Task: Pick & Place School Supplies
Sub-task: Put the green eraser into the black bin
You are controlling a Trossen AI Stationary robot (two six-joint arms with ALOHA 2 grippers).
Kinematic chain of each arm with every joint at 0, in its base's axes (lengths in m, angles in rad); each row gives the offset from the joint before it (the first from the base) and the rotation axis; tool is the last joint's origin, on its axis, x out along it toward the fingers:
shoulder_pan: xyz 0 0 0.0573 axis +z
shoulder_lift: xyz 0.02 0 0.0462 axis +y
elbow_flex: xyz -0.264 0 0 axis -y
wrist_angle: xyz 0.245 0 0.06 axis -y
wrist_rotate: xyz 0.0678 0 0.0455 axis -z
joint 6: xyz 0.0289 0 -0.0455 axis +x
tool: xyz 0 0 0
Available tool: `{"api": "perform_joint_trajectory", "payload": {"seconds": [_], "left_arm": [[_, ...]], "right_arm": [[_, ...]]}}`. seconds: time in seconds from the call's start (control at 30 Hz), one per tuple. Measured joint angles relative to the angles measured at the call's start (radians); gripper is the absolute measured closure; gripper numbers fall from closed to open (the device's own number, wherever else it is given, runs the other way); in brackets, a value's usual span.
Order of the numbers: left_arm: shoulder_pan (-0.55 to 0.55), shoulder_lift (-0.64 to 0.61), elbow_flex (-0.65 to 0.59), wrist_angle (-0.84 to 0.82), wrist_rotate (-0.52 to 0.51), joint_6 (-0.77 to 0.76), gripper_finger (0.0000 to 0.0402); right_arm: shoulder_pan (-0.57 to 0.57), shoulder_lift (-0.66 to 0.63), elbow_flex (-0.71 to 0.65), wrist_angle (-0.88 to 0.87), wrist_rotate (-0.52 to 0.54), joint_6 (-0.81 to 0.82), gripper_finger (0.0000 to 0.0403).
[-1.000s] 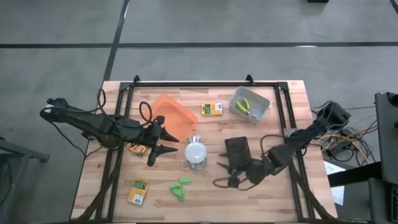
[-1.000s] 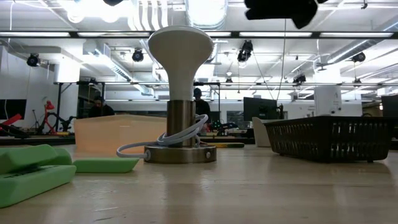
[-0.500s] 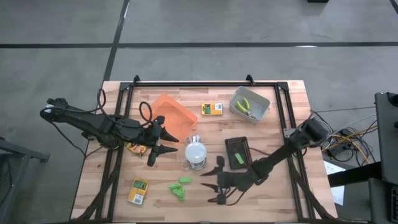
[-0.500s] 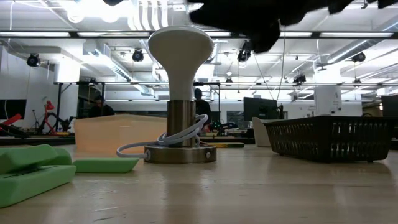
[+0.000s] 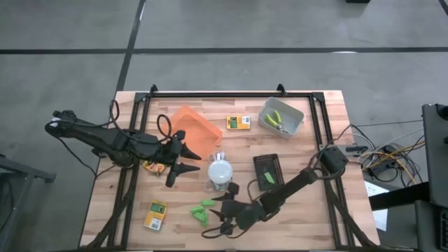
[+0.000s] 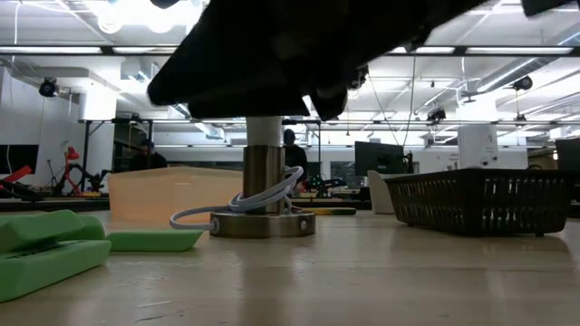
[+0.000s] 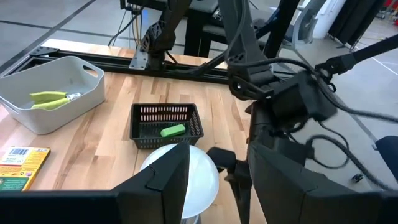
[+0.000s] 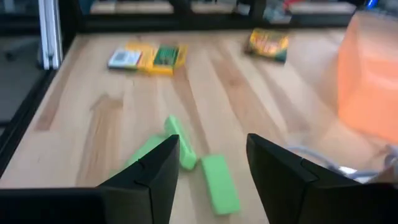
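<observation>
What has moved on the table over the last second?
The right hand left the black basket, where a green chunk now lies, and swept across the table toward the loose green chunks; its fingers are spread and it holds nothing. The left hand has not moved beside the orange tray. Boxes, lamp and grey bin stayed put.

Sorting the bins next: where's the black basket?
In the high view the black basket sits right of centre, between the white lamp and the right arm, a green piece inside.
</observation>
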Motion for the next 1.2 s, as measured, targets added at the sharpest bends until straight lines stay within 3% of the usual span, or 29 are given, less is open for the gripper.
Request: {"api": "perform_joint_trajectory", "payload": {"seconds": [0.1,0.2,0.33,0.63,1.2], "left_arm": [[0.000,0.000,0.000,0.000,0.000,0.000,0.0232],[0.000,0.000,0.000,-0.003,0.000,0.000,0.0232],[0.000,0.000,0.000,-0.005,0.000,0.000,0.0232],[0.000,0.000,0.000,-0.008,0.000,0.000,0.0232],[0.000,0.000,0.000,-0.014,0.000,0.000,0.0232]], "right_arm": [[-0.011,0.002,0.058,-0.170,-0.026,0.030,0.0226],[-0.024,0.003,0.080,-0.222,-0.068,0.060,0.0231],[-0.039,0.012,0.073,-0.191,-0.119,0.102,0.0233],[-0.044,0.099,0.068,-0.075,-0.127,0.088,0.0212],[-0.097,0.137,0.076,-0.084,-0.143,0.049,0.0211]]}}
